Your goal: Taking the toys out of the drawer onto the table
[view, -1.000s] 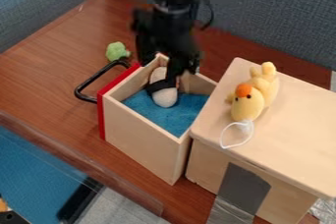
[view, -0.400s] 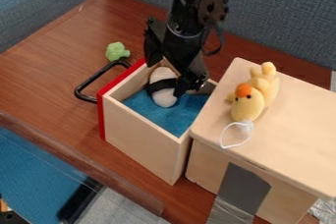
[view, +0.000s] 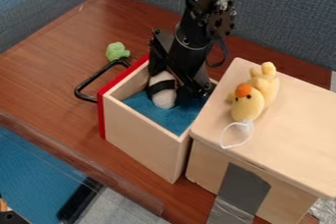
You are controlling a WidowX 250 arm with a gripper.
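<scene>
We see one pale toy (view: 162,99) left in our drawer (view: 141,137)
Our end effector (view: 172,81) is wide, just above it — the green toy (view: 117,51) is out, off to one side.

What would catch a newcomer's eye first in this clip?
Probably the yellow plush duck, lying on top of the pale wooden box. Next, the black gripper reaching down into the open, red-fronted drawer, at a pale toy with a black band.
</scene>
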